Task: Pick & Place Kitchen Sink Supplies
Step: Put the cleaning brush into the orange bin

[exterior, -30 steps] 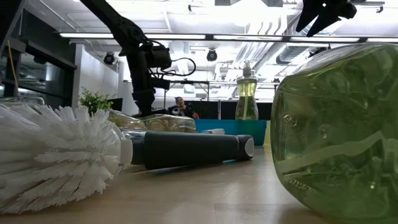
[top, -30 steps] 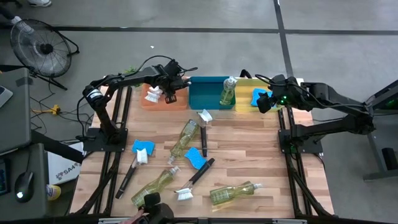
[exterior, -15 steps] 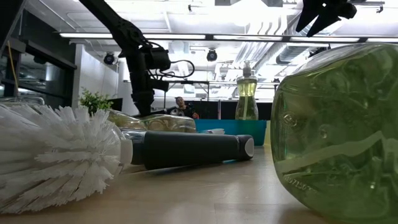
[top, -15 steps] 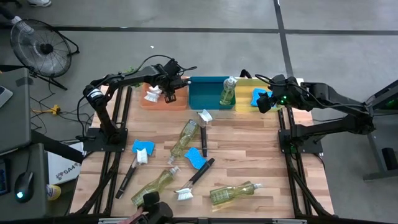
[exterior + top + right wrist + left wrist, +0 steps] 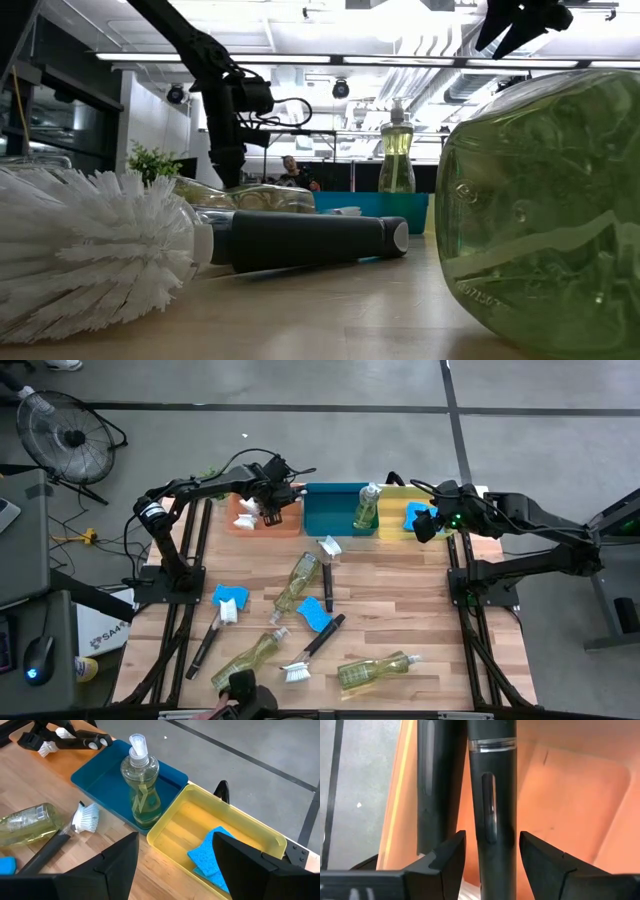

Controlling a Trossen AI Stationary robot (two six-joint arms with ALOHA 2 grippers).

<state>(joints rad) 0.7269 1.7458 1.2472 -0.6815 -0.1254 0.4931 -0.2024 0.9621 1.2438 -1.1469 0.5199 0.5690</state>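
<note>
I start at my left gripper (image 5: 487, 857): its two dark fingers (image 5: 447, 855) stand on either side of a black brush handle (image 5: 491, 795), with a thin gap showing on each side, so the jaws look parted around the handle rather than clamped; I cannot tell for sure whether they touch it. A second black handle (image 5: 434, 780) lies just beside it, and both sit inside the orange tray (image 5: 570, 785). In the high view this gripper (image 5: 268, 507) is at upper left of centre, over the orange tray (image 5: 290, 526), with a white brush head (image 5: 246, 506) showing in it.

My right gripper (image 5: 432, 523) hangs at upper right of centre above the yellow tray (image 5: 392, 493), jaws spread apart and empty. Its wrist view shows blue sponges (image 5: 212, 857) lying in the yellow tray (image 5: 172, 822), and a clear bottle (image 5: 140, 782) of yellow-green liquid standing upright in the blue tray (image 5: 95, 775) beside it.

Lower in the high view, on the wooden table (image 5: 420, 595), things lie loose: three bottles on their sides (image 5: 298, 580) (image 5: 252, 653) (image 5: 372, 669), two blue sponges (image 5: 230, 596) (image 5: 313, 613), and brushes (image 5: 327, 565) (image 5: 312, 648) (image 5: 212, 632). A small green plant (image 5: 152, 162) shows at left in the low view.
</note>
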